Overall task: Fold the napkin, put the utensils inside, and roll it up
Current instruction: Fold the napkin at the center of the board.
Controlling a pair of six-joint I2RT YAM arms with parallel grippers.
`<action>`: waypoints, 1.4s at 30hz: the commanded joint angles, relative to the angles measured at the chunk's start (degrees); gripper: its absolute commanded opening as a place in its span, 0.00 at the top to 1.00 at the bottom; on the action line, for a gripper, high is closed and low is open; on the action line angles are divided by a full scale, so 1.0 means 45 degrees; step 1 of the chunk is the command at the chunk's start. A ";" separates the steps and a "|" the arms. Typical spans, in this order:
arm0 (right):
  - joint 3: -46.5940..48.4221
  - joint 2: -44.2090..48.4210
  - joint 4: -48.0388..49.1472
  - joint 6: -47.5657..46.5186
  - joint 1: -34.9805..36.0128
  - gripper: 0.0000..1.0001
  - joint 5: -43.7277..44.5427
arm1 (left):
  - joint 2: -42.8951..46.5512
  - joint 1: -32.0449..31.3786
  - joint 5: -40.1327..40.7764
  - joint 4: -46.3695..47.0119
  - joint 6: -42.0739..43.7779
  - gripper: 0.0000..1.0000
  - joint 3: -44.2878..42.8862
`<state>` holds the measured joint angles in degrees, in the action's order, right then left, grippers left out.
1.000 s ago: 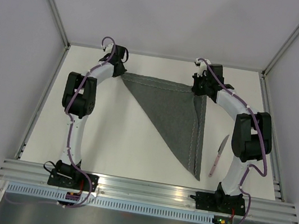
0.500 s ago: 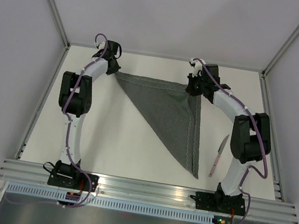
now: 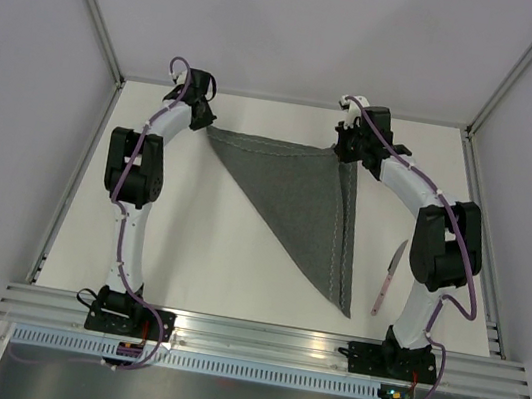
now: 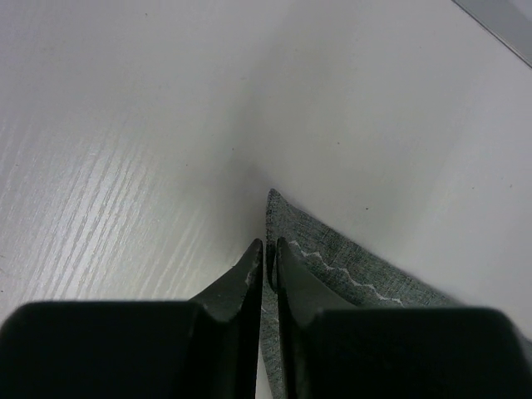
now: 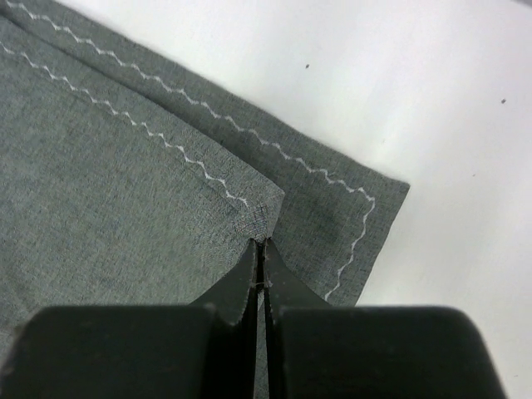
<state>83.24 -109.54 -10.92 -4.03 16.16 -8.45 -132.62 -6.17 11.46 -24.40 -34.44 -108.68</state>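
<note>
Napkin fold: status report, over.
Right hand shut on napkin top-layer corner. Left hand at far-left corner, grip unclear. Napkin folded triangular. Knife lies right of it, nothing blocking.

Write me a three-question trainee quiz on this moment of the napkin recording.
1. True or false: the napkin lies folded into a triangle.
2. Where is the knife? A) on the napkin B) on the table, to the right of the napkin C) in a gripper
3. What is the right gripper pinching?
Key: 1 true; 2 B; 3 the corner of the napkin's upper layer.
</note>
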 commanded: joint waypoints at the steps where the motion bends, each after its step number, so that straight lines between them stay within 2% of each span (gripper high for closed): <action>1: 0.0799 0.0357 0.0453 -0.0159 -0.0018 1.00 0.0412 | -0.0334 0.0044 -0.0379 -0.0124 0.0523 0.84 -0.0633; 15: 0.0486 0.1469 0.0707 0.0095 -0.0037 1.00 0.0217 | -0.0588 0.0083 -0.0692 -0.0124 0.0621 0.76 -0.0985; 19: 0.0428 0.1743 0.0746 0.0174 -0.0037 1.00 0.0178 | -0.0627 0.0083 -0.0731 -0.0124 0.0582 0.66 -0.1043; 26: 0.0291 0.1705 0.0805 0.0154 -0.0037 1.00 0.0256 | -0.0608 0.0103 -0.0790 -0.0143 0.0543 0.58 -0.1102; 29: 0.0252 0.1608 0.0825 0.0096 -0.0037 1.00 0.0354 | -0.0530 0.0103 -0.0809 -0.0124 0.0524 0.51 -0.1122; 31: 0.0194 0.1568 0.0844 0.0095 -0.0037 1.00 0.0373 | -0.0510 0.0103 -0.0867 -0.0124 0.0523 0.42 -0.1160; 36: 0.0154 0.1315 0.0785 0.0056 -0.0076 1.00 0.0373 | -0.0452 0.0103 -0.1043 -0.0046 0.0523 0.32 -0.1316; 42: 0.0076 0.0943 0.0805 -0.0002 -0.0193 1.00 0.0549 | -0.0237 0.0103 -0.1200 0.0071 0.0446 0.25 -0.1220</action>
<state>83.85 -104.22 -9.50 -4.08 15.88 -7.03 -134.65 -6.07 7.49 -24.32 -33.61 -112.25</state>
